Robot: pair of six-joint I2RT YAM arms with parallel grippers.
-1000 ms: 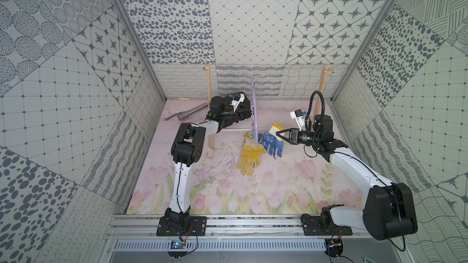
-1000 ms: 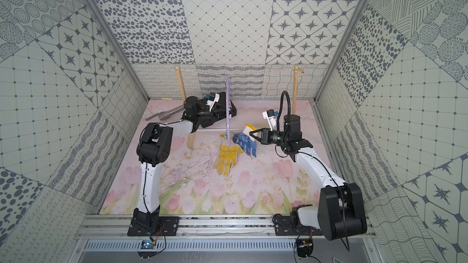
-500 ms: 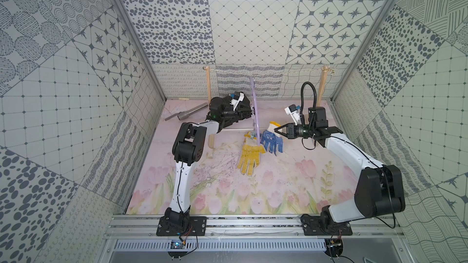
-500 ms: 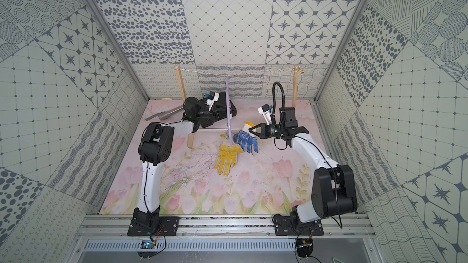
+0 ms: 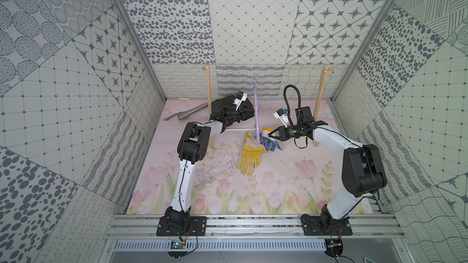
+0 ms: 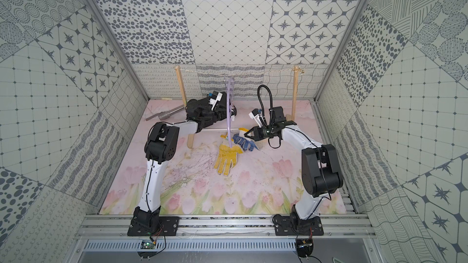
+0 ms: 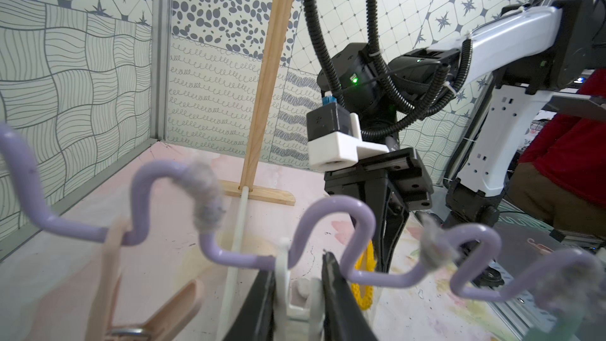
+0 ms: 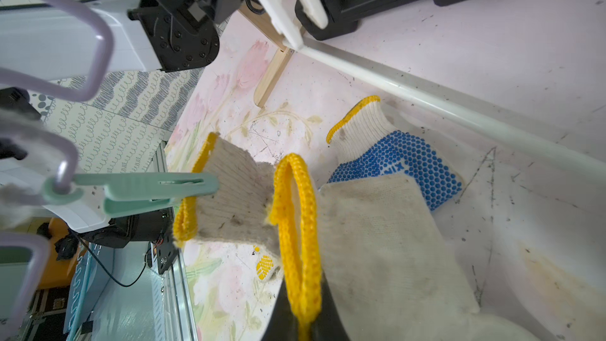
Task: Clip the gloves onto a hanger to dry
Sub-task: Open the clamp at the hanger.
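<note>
1. The right claw [image 8: 303,319] is clamped tight on the yellow-edged cuff of the held glove [image 8: 387,241], raised close beside the hanger [image 5: 256,115].
2. The left claw [image 7: 297,270] is closed around a white peg [image 7: 300,310] on the hanger's wavy lilac bar, probably pinching it open to take that cuff.
3. The hanger dangles from a string [image 5: 278,73] stretched between two wooden posts at the back.
4. Done: the yellow-dotted glove [image 8: 236,191] is already clipped at its cuff by a green peg [image 8: 147,188] and droops toward the surface [image 5: 278,185].
5. Left: the held glove is not yet in a peg, and the blue-dotted glove [image 8: 393,159] lies flat on the surface below. The task looks about one-third done.
</note>
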